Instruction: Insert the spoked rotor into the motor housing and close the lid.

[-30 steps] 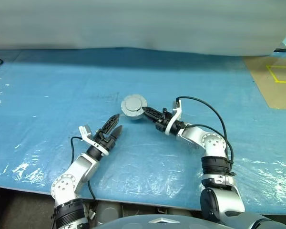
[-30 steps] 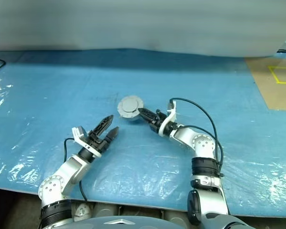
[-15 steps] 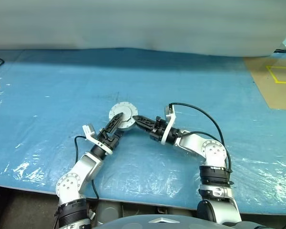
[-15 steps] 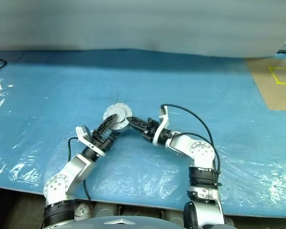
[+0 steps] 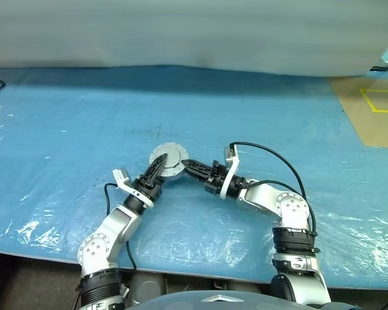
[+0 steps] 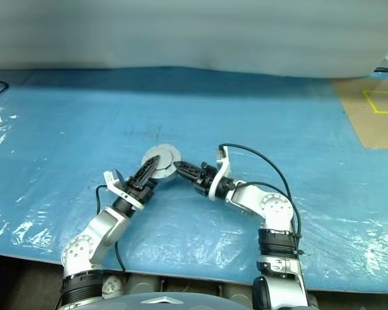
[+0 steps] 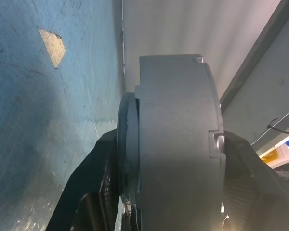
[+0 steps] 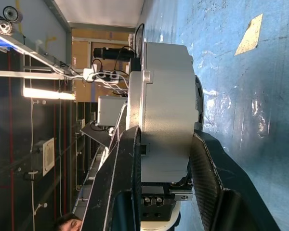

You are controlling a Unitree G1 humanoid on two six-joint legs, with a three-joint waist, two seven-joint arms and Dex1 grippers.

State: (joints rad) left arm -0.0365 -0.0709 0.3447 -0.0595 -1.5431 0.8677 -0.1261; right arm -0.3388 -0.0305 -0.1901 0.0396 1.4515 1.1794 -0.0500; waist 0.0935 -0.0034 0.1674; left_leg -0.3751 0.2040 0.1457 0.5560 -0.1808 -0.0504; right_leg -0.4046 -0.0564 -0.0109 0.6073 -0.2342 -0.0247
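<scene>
Where a second ago only the right fingers [image 5: 186, 163] held the motor housing [image 5: 168, 159], both pairs now clamp it.

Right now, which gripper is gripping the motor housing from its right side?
The right gripper, on the arm with the looping black cable, grips the motor housing's right edge. The left gripper clamps its left side.

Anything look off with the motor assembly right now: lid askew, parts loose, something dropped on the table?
Nothing stands out. The motor housing is held above the blue table cover, with the left tool and right tool both clamped across it. In the left wrist view the lid sits flat against the housing.
</scene>
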